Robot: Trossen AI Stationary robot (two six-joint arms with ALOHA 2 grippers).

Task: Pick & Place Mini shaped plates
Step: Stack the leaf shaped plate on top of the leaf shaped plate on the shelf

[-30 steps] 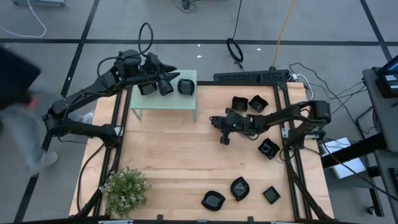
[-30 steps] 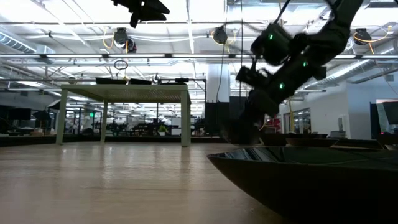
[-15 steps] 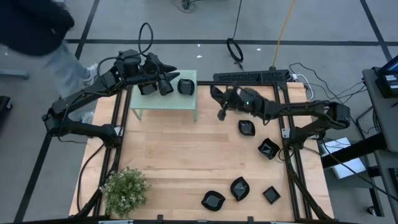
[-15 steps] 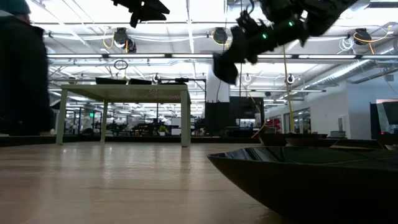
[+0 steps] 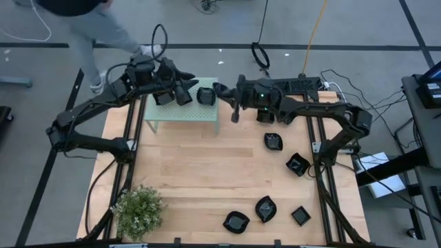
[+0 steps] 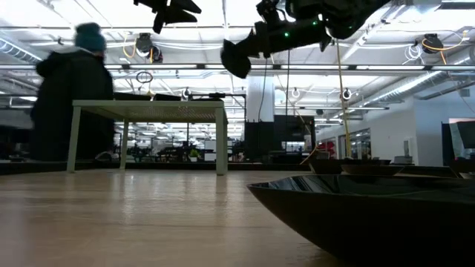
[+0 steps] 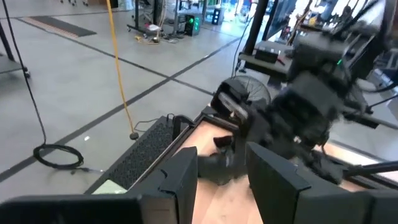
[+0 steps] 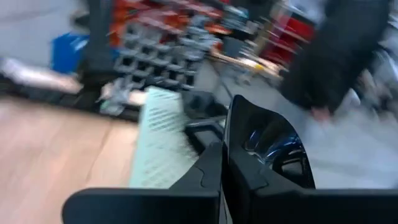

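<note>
My right gripper (image 5: 226, 91) hangs in the air just right of the pale green stand (image 5: 180, 114), shut on a glossy black mini plate (image 8: 268, 144). In the low view that plate (image 6: 236, 58) is high above the stand's top (image 6: 148, 108). My left gripper (image 5: 185, 90) waits open above the stand's far edge, holding nothing. Several black plates rest on the stand's top. More black plates lie flat on the table at right (image 5: 274, 142), (image 5: 298, 164) and near the front edge (image 5: 265, 208). My right gripper pinches the plate's rim (image 8: 231, 140) between its two fingers (image 8: 208, 171). The fingers reach roughly level, pointing toward the table's left. The plate is lifted clear and stands on edge, its hollow face turned sideways past the fingers.
A potted plant (image 5: 138, 210) stands at the near left corner. A person in dark clothes (image 5: 76, 17) walks beyond the far left edge, also seen behind the stand (image 6: 70, 96). A black plate (image 6: 364, 211) lies close before the low camera. Bare wood (image 5: 179, 165) stretches mid-table.
My right gripper has risen from the table's middle right with the plate lifted clear, then swung toward the far left until it is beside the stand. The person has walked from the left side round to the far left.
</note>
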